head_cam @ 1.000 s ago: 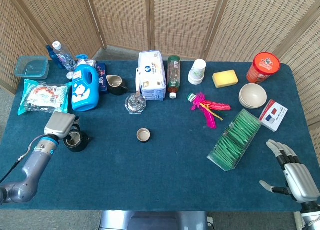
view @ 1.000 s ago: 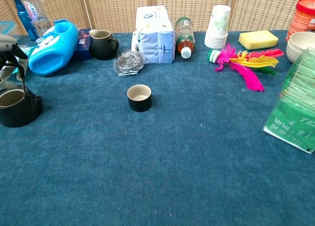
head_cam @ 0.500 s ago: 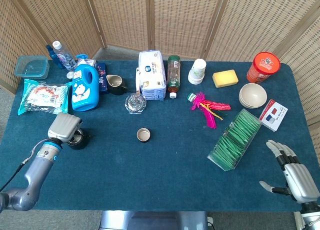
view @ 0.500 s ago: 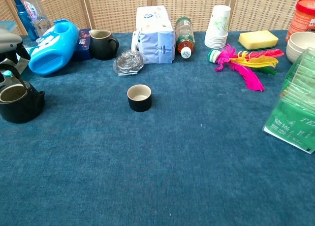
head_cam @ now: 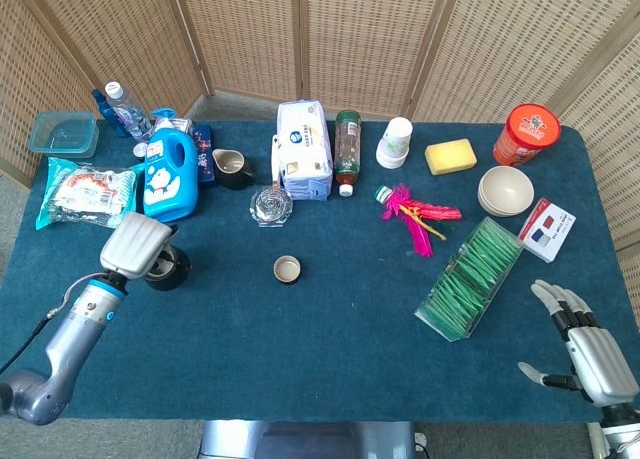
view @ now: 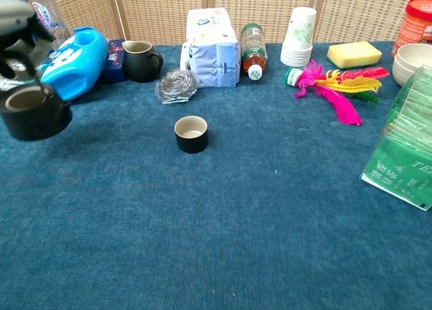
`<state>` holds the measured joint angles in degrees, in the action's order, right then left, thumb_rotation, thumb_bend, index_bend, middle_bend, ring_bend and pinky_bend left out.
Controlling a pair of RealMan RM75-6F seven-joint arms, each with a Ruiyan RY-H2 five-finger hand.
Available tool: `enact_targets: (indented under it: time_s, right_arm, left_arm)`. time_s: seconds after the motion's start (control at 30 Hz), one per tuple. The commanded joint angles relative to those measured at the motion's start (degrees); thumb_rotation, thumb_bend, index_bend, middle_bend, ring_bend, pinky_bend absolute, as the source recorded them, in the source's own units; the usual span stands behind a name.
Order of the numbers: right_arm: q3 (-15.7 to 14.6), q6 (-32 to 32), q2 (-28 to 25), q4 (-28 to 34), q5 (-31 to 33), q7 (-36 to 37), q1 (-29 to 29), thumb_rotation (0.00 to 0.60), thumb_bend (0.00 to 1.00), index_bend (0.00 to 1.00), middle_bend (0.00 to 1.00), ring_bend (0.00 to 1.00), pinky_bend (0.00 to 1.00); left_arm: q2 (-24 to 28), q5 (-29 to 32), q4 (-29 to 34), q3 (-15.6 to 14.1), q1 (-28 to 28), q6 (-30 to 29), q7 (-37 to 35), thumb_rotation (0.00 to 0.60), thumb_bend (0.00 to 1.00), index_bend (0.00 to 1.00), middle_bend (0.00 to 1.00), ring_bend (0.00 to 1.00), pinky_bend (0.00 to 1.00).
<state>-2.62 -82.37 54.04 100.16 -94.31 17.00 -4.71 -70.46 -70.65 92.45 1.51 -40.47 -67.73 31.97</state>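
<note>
The head view looked steeply down from above the near edge, taking in the whole blue table [head_cam: 330, 329] up to the wicker screen [head_cam: 360, 39]. The chest view sat low and close, facing across it. Both shared the small black cup [head_cam: 287, 270] [view: 191, 134] mid-table.

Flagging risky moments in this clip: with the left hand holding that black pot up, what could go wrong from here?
1. The left hand holds the black pot above the cloth; anything inside could spill if it tips.
2. The blue detergent bottle lies close beside the pot and could be knocked.
3. The small black cup stands unsteadied on the cloth; a bump from the pot might topple it.
</note>
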Motion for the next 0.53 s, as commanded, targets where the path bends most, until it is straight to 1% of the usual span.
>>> enact_targets:
  time_s: [0.03, 0.23, 0.53]
  right_arm:
    - [-0.19, 0.24, 0.22, 0.14, -0.34, -0.56, -0.1, 0.6, 0.0, 0.0, 0.0, 0.0, 0.0]
    - [-0.39, 0.28, 0.3, 0.28, -0.63, -0.95, -0.12, 0.6, 0.0, 0.0, 0.0, 0.0, 0.0]
    - [-0.39, -0.14, 0.01, 0.13, -0.74, -0.16, -0.06, 0.6, 0.0, 0.0, 0.0, 0.0, 0.0]
  left_arm:
    - [-1.42, -1.48, -0.62, 1.59, -1.05, -0.59, 2.12, 0.6, 0.61, 0.64, 0.84, 0.76, 0.94]
    - [-3.71, -1.21, -1.21, 3.32, -2.56, 0.38, 6.68, 0.6, 0.6, 0.65, 0.84, 0.76, 0.94]
    - [-7.25, -0.08, -3.07, 4.96, -4.29, 2.0, 10.95, 0.6, 0.6, 0.65, 0.84, 0.76, 0.94]
